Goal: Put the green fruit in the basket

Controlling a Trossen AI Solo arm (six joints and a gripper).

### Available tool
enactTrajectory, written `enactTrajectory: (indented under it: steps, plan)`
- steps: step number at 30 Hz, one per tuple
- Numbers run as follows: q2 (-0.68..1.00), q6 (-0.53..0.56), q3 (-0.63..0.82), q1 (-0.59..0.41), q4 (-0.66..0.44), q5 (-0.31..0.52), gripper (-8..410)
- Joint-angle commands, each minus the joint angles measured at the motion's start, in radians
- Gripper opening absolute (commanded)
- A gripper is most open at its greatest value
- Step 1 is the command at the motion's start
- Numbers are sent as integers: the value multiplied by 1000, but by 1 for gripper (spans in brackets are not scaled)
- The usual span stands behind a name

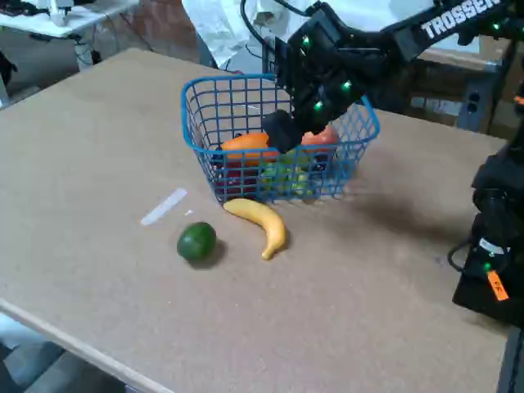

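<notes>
While the end effector (pixel 282 131) hangs over the basket (pixel 205 123) — opening unclear — the green fruit (pixel 196 241) lies outside.

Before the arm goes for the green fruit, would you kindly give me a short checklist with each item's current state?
1. Green fruit on the table, uncovered and reachable from above: ok.
2. Fruit apart from the banana: ok, a gap shows.
3. Gripper positioned over the fruit: not ok, it hangs at the basket.
4. Gripper open and holding nothing: cannot tell, its fingers are empty but too blurred to show whether it is open.
5. Room left in the basket: cannot tell, other fruit already lies inside.
</notes>
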Motion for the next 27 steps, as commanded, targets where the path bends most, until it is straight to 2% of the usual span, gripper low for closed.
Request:
enactTrajectory:
  steps: [1, 20, 27]
  plan:
    - [71, 27, 121, -8, -51, 29, 220]
    - [70, 27, 121, -8, -23, 31, 220]
    - [23, 27, 131, -8, -17, 26, 220]
